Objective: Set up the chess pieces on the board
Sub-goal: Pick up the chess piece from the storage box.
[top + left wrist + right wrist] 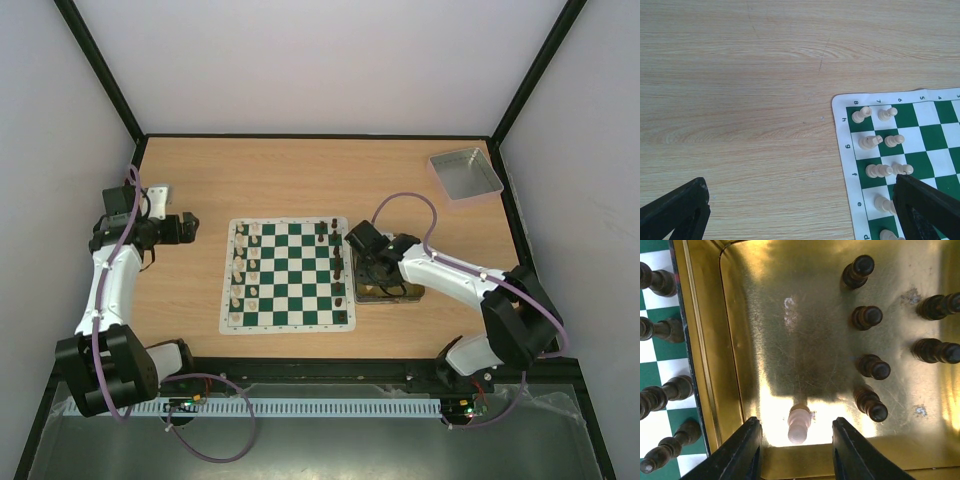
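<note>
Leftward, the left tool [800, 186] is hovering, spread wide, over the wooden bench [740, 100] beside the green-and-white checkered board [842, 145]. Rightward, the right tool [796, 422] is straddling, fingers apart, a pale cream chess piece [799, 426] in the shiny gold tray [765, 330]. Closing off-centre risks toppling it or clipping the neighbouring dark brown piece [871, 405].

Open gold tray floor [790, 340] left of clustered dark pieces [866, 316]

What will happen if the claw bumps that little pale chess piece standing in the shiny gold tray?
Probably it tips: the pale piece looks tall and thin on a small base. The gold tray looks smooth, so it might slide first. It looks round, so once down it could roll.
</note>
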